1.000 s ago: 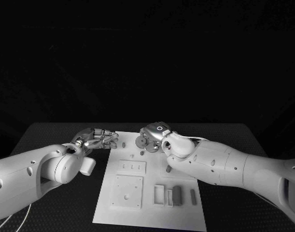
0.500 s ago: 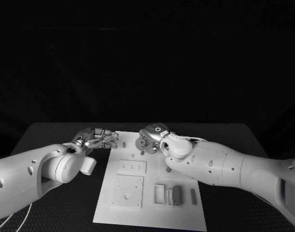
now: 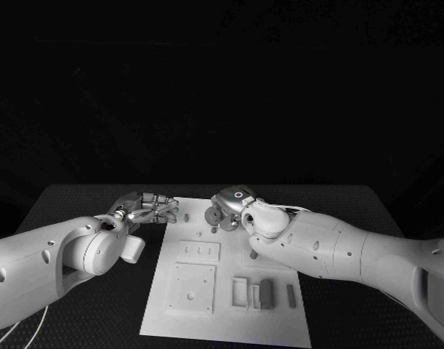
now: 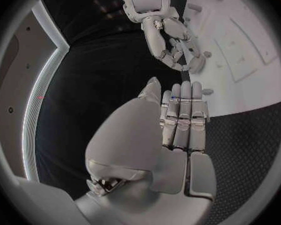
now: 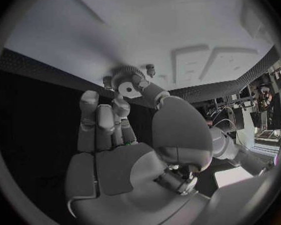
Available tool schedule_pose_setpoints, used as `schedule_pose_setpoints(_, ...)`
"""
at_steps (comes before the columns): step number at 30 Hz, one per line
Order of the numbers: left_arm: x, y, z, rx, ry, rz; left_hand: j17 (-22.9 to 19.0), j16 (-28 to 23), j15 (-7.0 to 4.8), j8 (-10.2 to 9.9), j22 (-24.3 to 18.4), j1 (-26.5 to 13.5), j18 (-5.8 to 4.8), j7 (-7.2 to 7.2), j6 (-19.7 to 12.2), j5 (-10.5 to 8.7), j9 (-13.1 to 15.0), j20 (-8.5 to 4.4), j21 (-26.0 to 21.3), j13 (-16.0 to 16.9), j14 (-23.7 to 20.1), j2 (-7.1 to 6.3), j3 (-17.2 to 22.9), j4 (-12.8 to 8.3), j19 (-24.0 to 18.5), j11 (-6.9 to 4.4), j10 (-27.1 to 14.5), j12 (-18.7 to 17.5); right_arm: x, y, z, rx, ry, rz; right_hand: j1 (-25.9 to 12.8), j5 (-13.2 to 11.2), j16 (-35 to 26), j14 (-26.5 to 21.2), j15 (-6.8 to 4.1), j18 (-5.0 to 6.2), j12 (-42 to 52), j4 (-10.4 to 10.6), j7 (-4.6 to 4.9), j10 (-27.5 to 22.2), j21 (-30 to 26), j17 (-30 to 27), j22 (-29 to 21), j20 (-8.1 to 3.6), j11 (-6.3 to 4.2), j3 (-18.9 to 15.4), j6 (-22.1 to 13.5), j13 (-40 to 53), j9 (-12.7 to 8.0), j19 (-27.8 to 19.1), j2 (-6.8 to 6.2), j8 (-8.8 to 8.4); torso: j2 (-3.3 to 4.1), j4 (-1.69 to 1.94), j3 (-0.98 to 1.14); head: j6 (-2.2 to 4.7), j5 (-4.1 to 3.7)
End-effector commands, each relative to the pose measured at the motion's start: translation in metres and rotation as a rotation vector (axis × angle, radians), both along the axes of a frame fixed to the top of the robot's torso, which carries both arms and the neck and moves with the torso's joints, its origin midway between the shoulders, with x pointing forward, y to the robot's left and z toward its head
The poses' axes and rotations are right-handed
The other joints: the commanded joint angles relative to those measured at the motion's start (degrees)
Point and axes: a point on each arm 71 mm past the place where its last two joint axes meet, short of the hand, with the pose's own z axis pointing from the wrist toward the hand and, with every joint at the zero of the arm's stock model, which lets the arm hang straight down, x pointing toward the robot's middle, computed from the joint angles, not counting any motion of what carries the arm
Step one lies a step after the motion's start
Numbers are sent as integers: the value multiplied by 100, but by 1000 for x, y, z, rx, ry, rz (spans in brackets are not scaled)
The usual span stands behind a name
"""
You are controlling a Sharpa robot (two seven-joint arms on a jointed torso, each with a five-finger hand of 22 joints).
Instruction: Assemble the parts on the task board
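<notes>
The gear (image 5: 129,78) is a small round part with teeth all around it and a hole in the middle, and it sits at the far end of the white task board (image 3: 274,320), pinched in the right hand (image 3: 232,207). It looks hard, light and a bit slippery, so the toothed rim is the best place to hold it, with the hole left free for a peg. The right hand's thumb and a finger are closed on that rim, and its other fingers are curled close by. The left hand (image 3: 148,209) waits just beside the board's left edge, with its fingers together and bent in and nothing in them.
</notes>
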Motion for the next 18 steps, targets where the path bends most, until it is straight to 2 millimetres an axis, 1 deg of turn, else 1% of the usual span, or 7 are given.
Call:
schedule_pose_setpoints(1, 0, -3, 1, -7, -8, -20, 10, -34, 12, -37, 6, -27, 70, 16, 44, 9, -6, -8, -26, 5, 46, 21, -14, 2, 29, -4, 53, -39, 0, 2, -2, -8, 19, 3, 14, -8, -41, -120, 59, 174, -35, 45, 11, -208, -40, -82, 69, -14, -15, 3, 791, -11, -63, -57, -94, -143, 1, 0, 0, 4, 1)
schedule_pose_setpoints(4, 0, -3, 1, -7, -8, -19, 12, -36, 12, -37, 6, -28, 70, 16, 44, 9, -6, -8, -26, 5, 46, 22, -15, 2, 29, -4, 53, -40, 0, 3, -3, -2, 22, 6, 31, -8, -51, -211, 136, 174, -51, 60, 96, -262, -64, -176, 69, 3, 66, 6, 591, -19, -127, -84, -133, -274, 2, 0, 2, -1, 5)
schedule_pose_setpoints(8, 0, -3, 1, -7, -8, -19, 13, -37, 12, -37, 6, -28, 70, 16, 44, 9, -6, -8, -26, 5, 47, 21, -15, 2, 29, -4, 53, -41, 0, 3, -2, 11, 20, 6, 45, -8, -55, -246, 161, 174, -57, 55, 126, -280, -70, -215, 69, 7, 95, 8, 501, -23, -155, -90, -148, -329, 0, 0, -2, -2, 4)
schedule_pose_setpoints(9, 0, -3, 1, -7, -8, -19, 13, -37, 12, -38, 6, -28, 70, 16, 44, 9, -6, -8, -27, 5, 47, 21, -15, 2, 29, -4, 53, -41, 0, 3, -2, 17, 17, 6, 61, -8, -62, -286, 200, 174, -68, 49, 172, -308, -78, -256, 69, 13, 137, 10, 372, -29, -195, -99, -167, -405, -1, 0, -3, -2, 4)
schedule_pose_setpoints(12, 0, -3, 1, -7, -8, -20, 14, -39, 12, -38, 6, -28, 70, 16, 43, 9, -7, -8, -27, 6, 47, 21, -15, 2, 29, -4, 53, -42, 0, 3, -1, 18, 14, 10, 78, -10, -61, -306, 258, 174, -72, 58, 231, -344, -82, -259, 75, 27, 195, 7, 255, -37, -246, -106, -196, -476, 0, 2, -4, -7, -1)
schedule_pose_setpoints(15, 0, -3, 1, -7, -8, -20, 16, -40, 12, -39, 6, -28, 70, 16, 43, 9, -7, -8, -28, 6, 47, 21, -16, 2, 29, -4, 53, -43, -1, 4, -1, 19, 14, 14, 98, -10, -57, -318, 289, 174, -67, 62, 262, -360, -83, -262, 79, 36, 227, 4, 178, -44, -281, -109, -208, -519, 0, -1, -1, -9, 4)
schedule_pose_setpoints(18, 0, -3, 1, -7, -7, -20, 18, -42, 12, -40, 6, -28, 70, 17, 43, 9, -7, -8, -28, 6, 47, 21, -16, 2, 29, -4, 53, -44, 0, 3, -2, 18, 21, 9, 119, -9, -55, -325, 298, 174, -62, 60, 260, -368, -84, -264, 81, 41, 228, 7, 116, -48, -304, -112, -196, -551, 0, 0, -1, -11, -2)
